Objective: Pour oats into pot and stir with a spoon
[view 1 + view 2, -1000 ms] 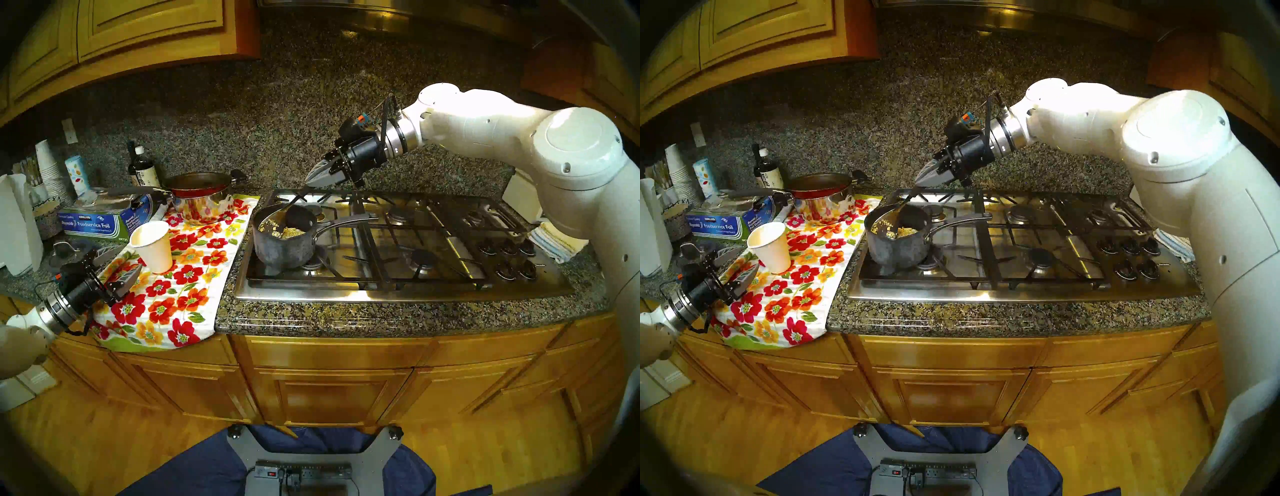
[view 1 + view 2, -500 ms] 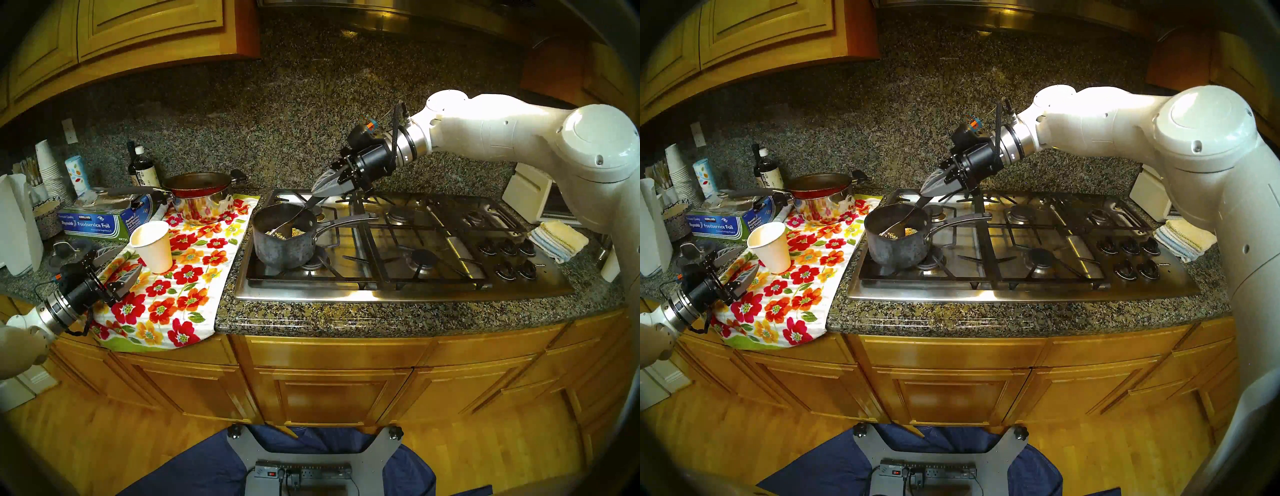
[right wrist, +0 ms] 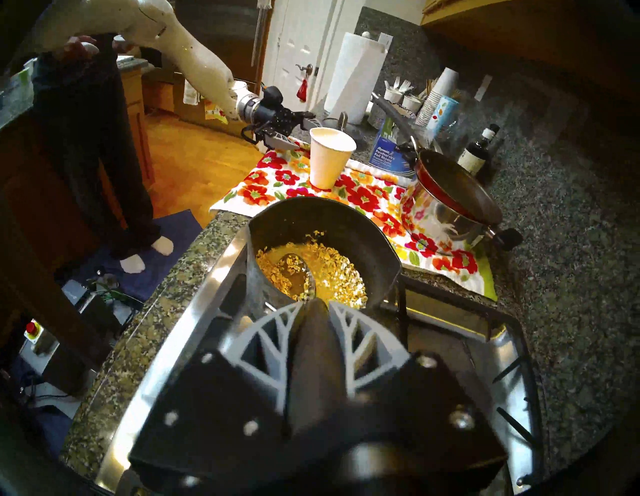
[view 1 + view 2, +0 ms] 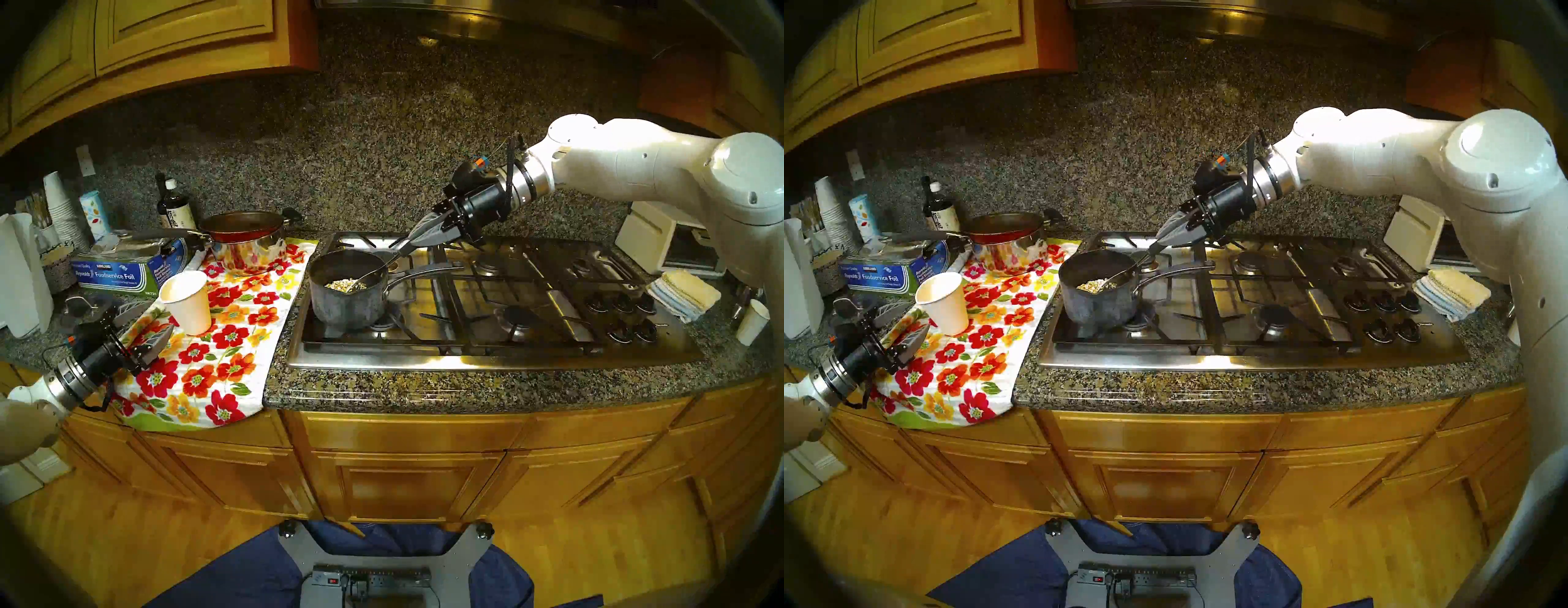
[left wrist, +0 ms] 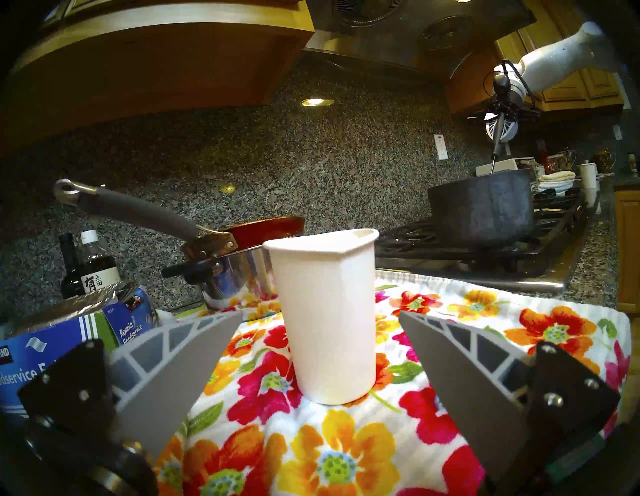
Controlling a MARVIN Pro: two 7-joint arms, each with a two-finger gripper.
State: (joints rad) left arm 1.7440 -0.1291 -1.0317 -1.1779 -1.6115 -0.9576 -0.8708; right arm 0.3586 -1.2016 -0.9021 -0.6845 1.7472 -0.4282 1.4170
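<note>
The dark grey pot stands on the stove's front left burner, its silver handle pointing right; it also shows in the right wrist view and the left wrist view. Pale oats lie in its bottom. My right gripper is shut on the spoon's dark handle, above the pot's back right rim. The spoon slants down into the pot, its shiny bowl in the oats. My left gripper is open, just left of a white paper cup.
The cup stands on a floral towel. Behind it a steel pot topped by a red pan, a foil box, bottles and stacked cups. Stove; folded cloths, a toaster oven and another cup at right.
My right gripper has swung right and a little down with the spoon; the spoon's bowl has swept from the pot's far left side towards its right side. The left arm has not moved.
</note>
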